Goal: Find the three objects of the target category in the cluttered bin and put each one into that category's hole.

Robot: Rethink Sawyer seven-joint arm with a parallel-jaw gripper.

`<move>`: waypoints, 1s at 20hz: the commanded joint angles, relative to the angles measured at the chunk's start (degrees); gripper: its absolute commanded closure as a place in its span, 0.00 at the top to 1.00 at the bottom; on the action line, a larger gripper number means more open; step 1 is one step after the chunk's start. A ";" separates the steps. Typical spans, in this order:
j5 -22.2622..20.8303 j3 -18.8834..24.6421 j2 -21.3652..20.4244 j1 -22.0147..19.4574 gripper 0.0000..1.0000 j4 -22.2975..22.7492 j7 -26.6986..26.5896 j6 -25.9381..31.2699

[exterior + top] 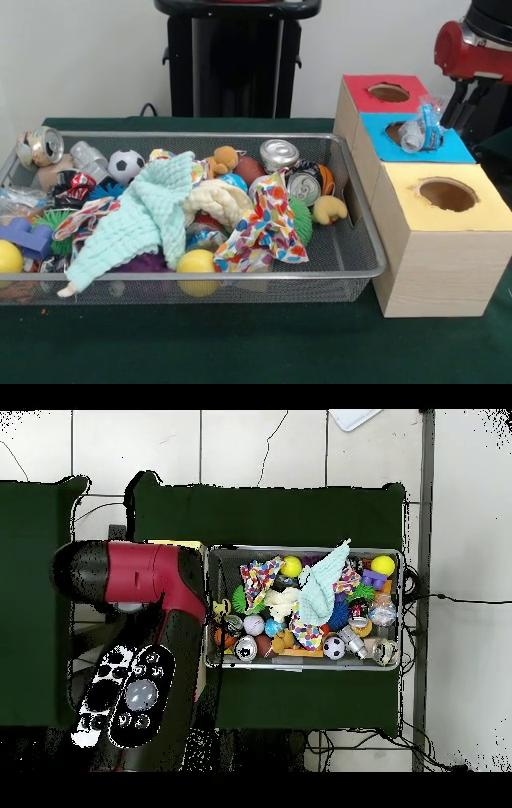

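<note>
The wire-mesh bin point(356, 268) is full of toys, cloths and cans; it also shows in the overhead view point(214, 659). One clear water bottle point(422, 132) with a blue-and-white label lies tilted on the blue-surround hole point(394, 130), partly covering it. My gripper point(464, 108) hangs just right of the bottle, open, with the bottle outside its fingers. A crumpled clear plastic thing point(18, 200) at the bin's left end may be another bottle. In the overhead view the arm point(150, 584) hides the gripper and the boxes.
The red-surround hole point(389, 92) is behind the blue one, the yellow-surround hole point(446, 194) in front. Metal cans point(278, 152) point(44, 146), a soccer ball point(126, 164), a mint cloth point(144, 220) and yellow balls point(196, 262) lie in the bin.
</note>
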 commanded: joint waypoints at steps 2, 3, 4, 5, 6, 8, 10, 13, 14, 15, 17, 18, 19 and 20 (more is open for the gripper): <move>-0.08 3.63 0.87 -2.30 0.00 7.96 12.64 6.54; 0.05 3.88 0.84 -2.39 0.00 8.03 12.48 6.70; 0.29 4.05 0.81 -2.53 0.00 8.20 12.55 6.51; 0.56 4.51 0.84 -2.73 0.00 8.51 12.25 5.92; 0.63 4.74 1.03 -2.83 0.00 8.70 12.10 5.46; 1.23 5.71 1.37 -3.07 0.00 10.04 11.82 3.12; 1.65 6.07 1.07 -2.66 0.00 12.07 12.15 0.74; 1.90 6.02 0.89 -2.51 0.00 12.23 12.55 2.46; 1.90 6.03 0.72 -2.43 0.00 12.28 12.47 3.27; 1.87 5.97 0.86 -2.33 0.00 12.17 12.65 3.76; 1.68 5.77 0.70 -2.16 0.00 12.53 12.67 4.62; 1.53 5.59 0.72 -2.09 0.00 12.60 12.78 4.93; 1.35 5.53 0.87 -2.13 0.00 12.47 12.66 5.30; 1.17 5.47 1.02 -2.17 0.00 12.34 12.53 5.67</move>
